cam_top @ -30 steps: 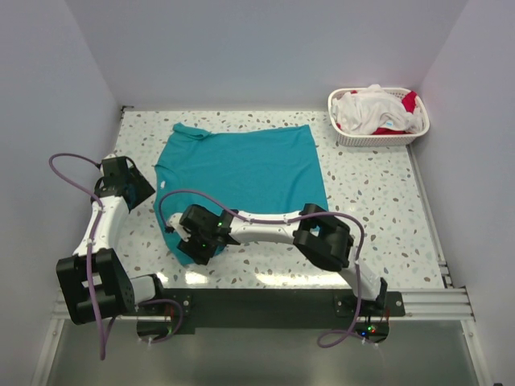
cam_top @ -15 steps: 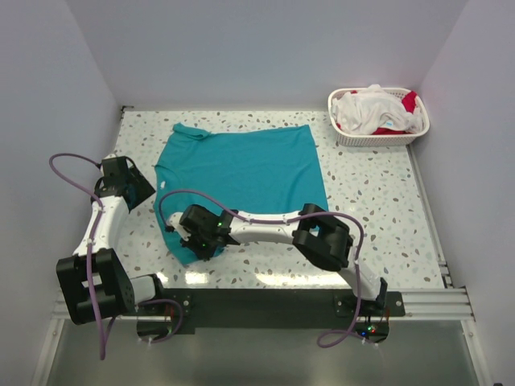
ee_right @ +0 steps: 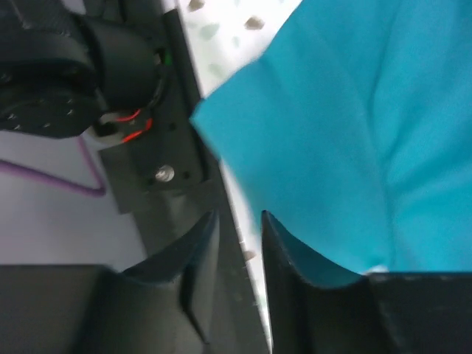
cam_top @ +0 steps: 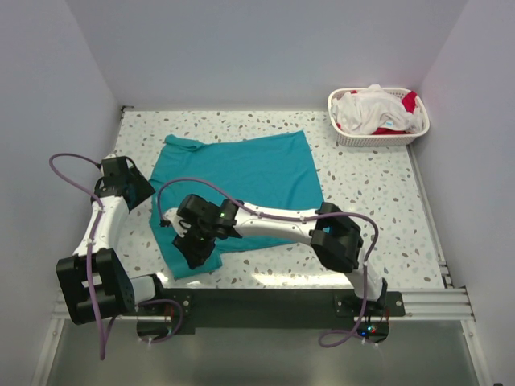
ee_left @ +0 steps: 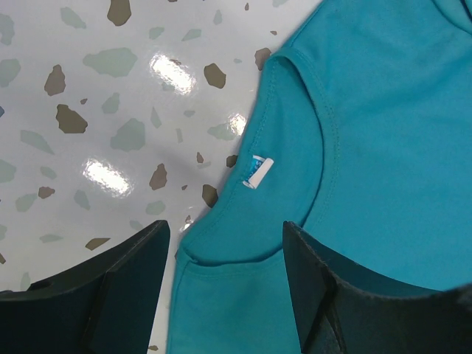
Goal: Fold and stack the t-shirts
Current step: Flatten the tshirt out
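Teal t-shirt (cam_top: pixel 241 173): flattening step, likely. Left pincer (ee_left: pixel 223 232) released over collar (ee_left: pixel 299 140); right pincer (ee_right: pixel 237 215) at near corner, grip unclear. Next: pinch hem, fold.

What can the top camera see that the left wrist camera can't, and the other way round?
Only the top view shows the white basket holding white and red t-shirts, plus the right arm. Only the left wrist view shows the little white label inside the collar, framed by the open left pincer. Both show the teal t-shirt lying on the speckled table.
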Robot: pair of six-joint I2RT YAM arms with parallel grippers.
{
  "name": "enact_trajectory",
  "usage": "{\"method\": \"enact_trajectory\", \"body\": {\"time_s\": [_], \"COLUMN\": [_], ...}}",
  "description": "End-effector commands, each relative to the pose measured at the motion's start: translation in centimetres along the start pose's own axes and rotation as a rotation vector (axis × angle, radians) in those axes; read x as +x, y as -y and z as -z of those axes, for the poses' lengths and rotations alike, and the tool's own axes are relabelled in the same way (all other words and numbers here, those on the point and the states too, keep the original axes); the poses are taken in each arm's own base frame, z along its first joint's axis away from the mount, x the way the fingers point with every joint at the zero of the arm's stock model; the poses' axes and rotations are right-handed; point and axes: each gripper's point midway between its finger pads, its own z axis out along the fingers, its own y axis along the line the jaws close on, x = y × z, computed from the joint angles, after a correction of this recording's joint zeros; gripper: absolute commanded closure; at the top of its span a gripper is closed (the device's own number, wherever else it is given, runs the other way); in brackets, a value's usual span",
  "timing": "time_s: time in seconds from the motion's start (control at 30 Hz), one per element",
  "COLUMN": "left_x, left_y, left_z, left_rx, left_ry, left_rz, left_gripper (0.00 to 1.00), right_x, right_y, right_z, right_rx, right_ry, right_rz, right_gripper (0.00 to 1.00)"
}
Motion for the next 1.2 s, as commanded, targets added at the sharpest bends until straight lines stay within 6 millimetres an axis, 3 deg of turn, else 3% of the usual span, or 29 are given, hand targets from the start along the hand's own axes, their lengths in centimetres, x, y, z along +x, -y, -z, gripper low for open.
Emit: {"method": "enact_trajectory", "body": {"time_s": [0.0, 0.07, 0.17, 0.2, 0.27, 0.3, 0.37, 0.43, 0.6, 0.67, 0.7, 0.77, 0.9, 1.07, 1.17], "left_x": [-0.7, -0.6, -0.4, -0.3, 0.0, 0.3, 0.8, 1.5, 4.0, 5.0, 5.9, 6.7, 8.6, 10.5, 10.9], "left_y": [0.3, 0.4, 0.6, 0.7, 0.9, 1.1, 1.5, 2.4, 3.9, 3.9, 3.9, 3.8, 3.1, 2.2, 2.2], "left_z": [-0.3, -0.3, -0.4, -0.5, -0.6, -0.7, -0.8, -0.9, -1.5, -1.8, -2.1, -2.3, -3.1, -3.4, -2.6], "left_rx": [0.022, 0.024, 0.035, 0.041, 0.060, 0.066, 0.074, 0.078, 0.078, 0.070, 0.063, 0.061, 0.040, 0.018, 0.040], "left_ry": [0.029, 0.027, 0.018, 0.012, -0.002, -0.013, -0.026, -0.039, -0.123, -0.153, -0.179, -0.203, -0.267, -0.336, -0.338], "left_rz": [-0.009, -0.012, -0.017, -0.019, -0.024, -0.029, -0.046, -0.088, -0.161, -0.179, -0.191, -0.199, -0.206, -0.214, -0.195], "left_gripper": [0.32, 0.32, 0.32, 0.32, 0.33, 0.33, 0.33, 0.33, 0.33, 0.33, 0.34, 0.34, 0.35, 0.39, 0.41], "right_x": [2.1, 2.3, 2.7, 2.9, 2.5, 3.0, 3.3, 4.3, 8.9, 10.4, 12.4, 13.6, 18.5, 23.9, 25.7], "right_y": [-3.3, -3.4, -1.2, 0.9, 2.9, 5.4, 7.9, 11.9, 20.7, 22.5, 23.8, 24.7, 26.2, 25.2, 24.2], "right_z": [1.6, 2.2, 3.3, 3.5, 4.7, 5.0, 6.0, 8.1, 14.1, 15.7, 16.3, 17.8, 19.0, 20.1, 21.7], "right_rx": [-0.146, -0.145, -0.012, 0.083, 0.161, 0.242, 0.317, 0.429, 0.705, 0.765, 0.803, 0.848, 0.911, 0.940, 0.970], "right_ry": [-0.098, -0.098, -0.081, -0.068, -0.031, -0.015, 0.015, 0.062, 0.128, 0.142, 0.135, 0.157, 0.132, 0.055, 0.058], "right_rz": [-0.072, -0.064, -0.039, -0.043, -0.065, -0.100, -0.151, -0.244, -0.476, -0.541, -0.611, -0.666, -0.828, -0.995, -1.053], "right_gripper": [0.63, 0.57, 0.55, 0.55, 0.54, 0.53, 0.52, 0.51, 0.45, 0.44, 0.44, 0.42, 0.41, 0.39, 0.37]}}
